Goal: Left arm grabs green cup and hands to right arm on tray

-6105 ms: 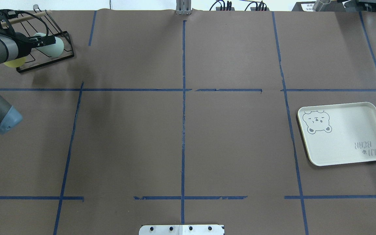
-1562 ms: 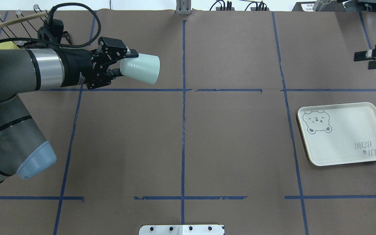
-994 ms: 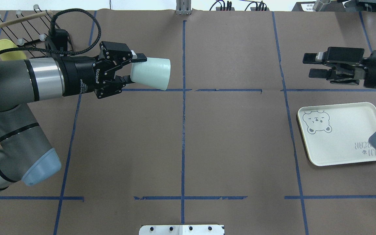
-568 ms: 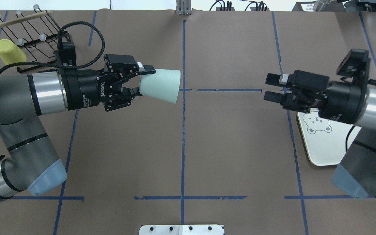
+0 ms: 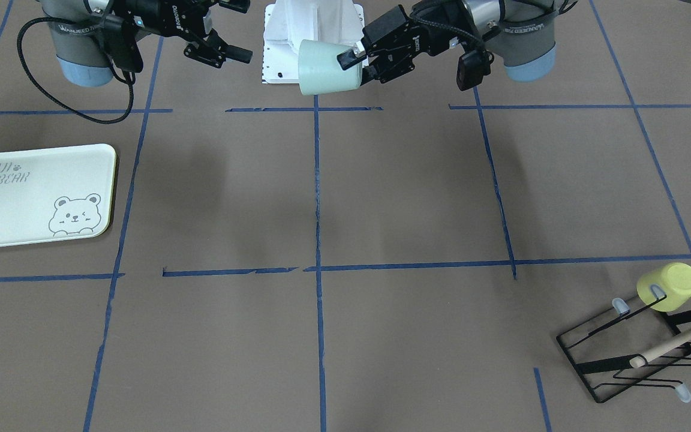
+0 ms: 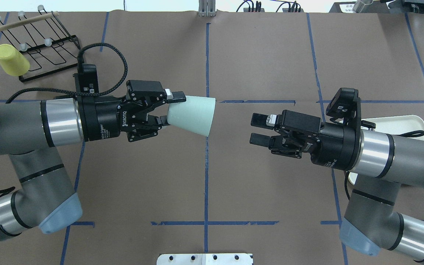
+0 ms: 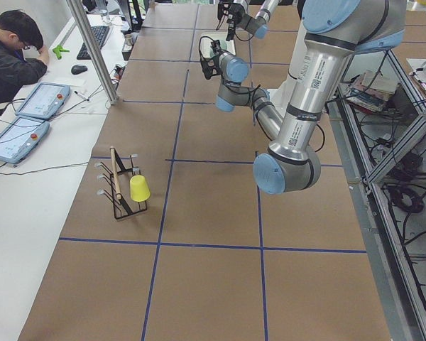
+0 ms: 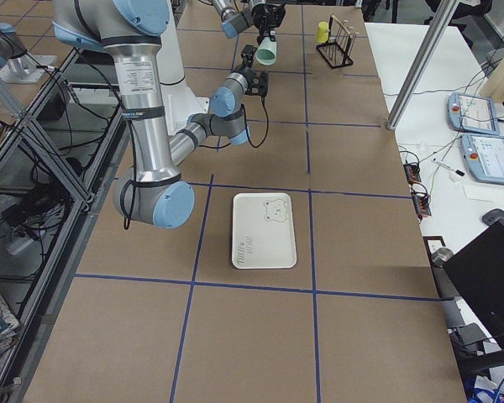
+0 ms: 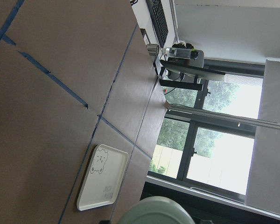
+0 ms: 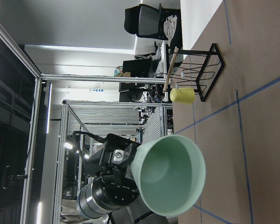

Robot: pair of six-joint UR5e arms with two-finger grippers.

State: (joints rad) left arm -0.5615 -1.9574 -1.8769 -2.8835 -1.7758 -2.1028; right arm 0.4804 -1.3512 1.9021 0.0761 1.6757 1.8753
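My left gripper (image 6: 171, 109) is shut on the base of the pale green cup (image 6: 193, 115) and holds it sideways above the table's middle, mouth toward the right arm. My right gripper (image 6: 257, 129) is open and empty, facing the cup's mouth with a gap between them. In the front view the cup (image 5: 324, 67) sits in the left gripper (image 5: 354, 63), with the right gripper (image 5: 240, 30) apart from it. The right wrist view looks into the cup's mouth (image 10: 170, 175). The tray (image 6: 392, 123) lies empty at the right, partly hidden by the right arm, and shows whole in the front view (image 5: 33, 195).
A black wire rack (image 6: 39, 55) with a wooden rod stands at the far left corner, and a yellow cup (image 6: 11, 64) hangs on one of its prongs. Blue tape lines cross the brown table cover. A person sits at the side desk (image 7: 11, 53).
The left gripper took the green cup off the rack and carried it toward the table's middle. The right arm came in from the right, open, and the gap to the cup has narrowed.
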